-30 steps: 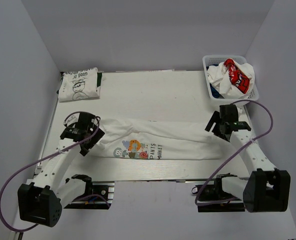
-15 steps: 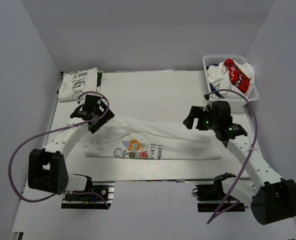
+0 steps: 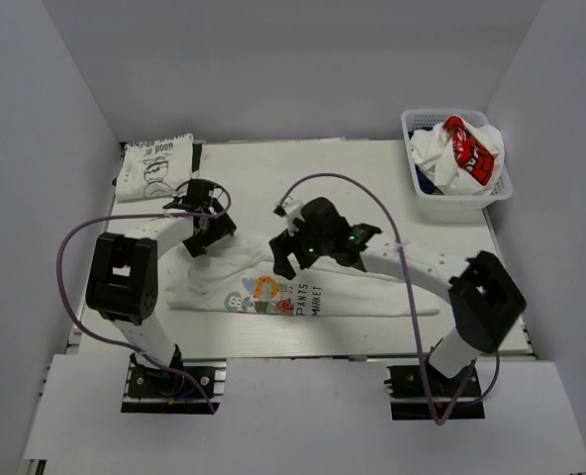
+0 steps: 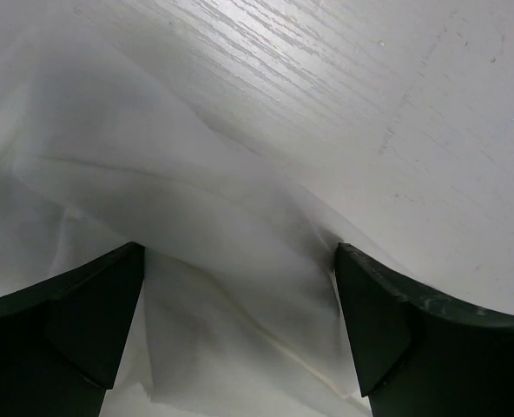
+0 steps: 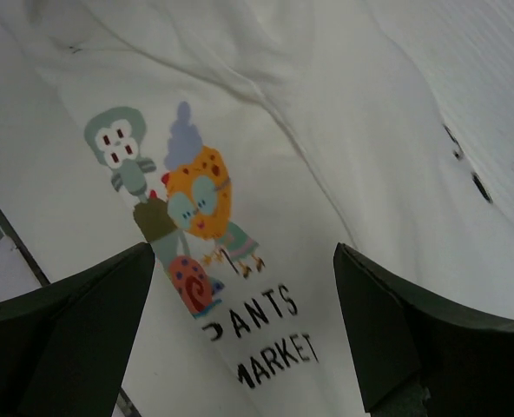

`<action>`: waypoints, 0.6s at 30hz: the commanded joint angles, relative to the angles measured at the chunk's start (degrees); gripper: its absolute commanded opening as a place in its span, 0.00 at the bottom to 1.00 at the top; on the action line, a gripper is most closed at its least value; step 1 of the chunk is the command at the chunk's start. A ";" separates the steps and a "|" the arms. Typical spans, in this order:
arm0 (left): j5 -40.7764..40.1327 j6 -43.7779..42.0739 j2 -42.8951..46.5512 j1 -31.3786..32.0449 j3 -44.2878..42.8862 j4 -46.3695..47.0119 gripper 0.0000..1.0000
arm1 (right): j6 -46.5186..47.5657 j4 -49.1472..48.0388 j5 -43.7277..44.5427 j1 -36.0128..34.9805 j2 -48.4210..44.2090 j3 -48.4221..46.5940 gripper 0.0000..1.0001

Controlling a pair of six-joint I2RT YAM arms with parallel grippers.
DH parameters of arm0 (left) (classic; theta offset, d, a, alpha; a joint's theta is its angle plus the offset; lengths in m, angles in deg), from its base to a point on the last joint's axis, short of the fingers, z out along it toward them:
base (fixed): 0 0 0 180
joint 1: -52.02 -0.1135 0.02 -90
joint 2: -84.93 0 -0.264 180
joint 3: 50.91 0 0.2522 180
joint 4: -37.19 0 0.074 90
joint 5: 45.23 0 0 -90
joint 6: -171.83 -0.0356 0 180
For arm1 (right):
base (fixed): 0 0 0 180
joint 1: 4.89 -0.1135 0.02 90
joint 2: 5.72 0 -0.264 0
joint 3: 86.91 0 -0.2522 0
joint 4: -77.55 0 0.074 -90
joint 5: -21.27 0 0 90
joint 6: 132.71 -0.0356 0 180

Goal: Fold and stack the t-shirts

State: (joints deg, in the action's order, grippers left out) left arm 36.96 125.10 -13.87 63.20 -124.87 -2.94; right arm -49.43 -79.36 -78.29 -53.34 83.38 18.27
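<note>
From above, I see the cartoon tee (image 3: 323,297) lying as a long, half-folded strip across the near part of the table (image 3: 303,183). Its print faces up near the left end. My left gripper (image 3: 202,239) sits over the far left corner of that tee, low on the cloth. My right gripper (image 3: 291,255) is over the tee too, just beyond the print, with its arm reaching across from the right side. The two grippers are near each other but apart. A folded tee (image 3: 156,168) with a black line drawing lies at the far left corner of the table. At the far right stands a white basket (image 3: 471,193), and in it a red-patch tee (image 3: 466,148) is bunched up (a bit of dark blue cloth peeks out under it).

On the left wrist view, the jaws stand wide. White cloth lies in soft wrinkles between them and past them. I cannot tell if the tips touch it. Bare table shows beyond the edge of the cloth.

On the right wrist view, the jaws stand wide as well, with nothing held. Between them lies the print (image 5: 187,208): small colourful cartoon figures, with the black words PANTS MARKET next to them. The cloth around it is mostly flat, with a few creases.
</note>
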 commanded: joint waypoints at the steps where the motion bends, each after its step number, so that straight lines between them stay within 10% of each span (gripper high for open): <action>1: -0.27 -1.25 0.46 -1.24 -1.24 0.53 1.00 | 5.39 -3.96 0.69 -4.72 7.97 -9.57 0.90; 18: 10.36 -2.92 -5.52 -7.14 -1.32 2.37 1.00 | 7.07 -15.11 -2.74 -9.30 36.48 -35.87 0.90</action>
State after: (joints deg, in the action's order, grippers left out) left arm 45.88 123.61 -17.85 56.89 -128.76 -2.35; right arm -42.30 -89.33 -79.89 -62.72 117.39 -13.40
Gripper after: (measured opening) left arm 0.996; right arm 0.896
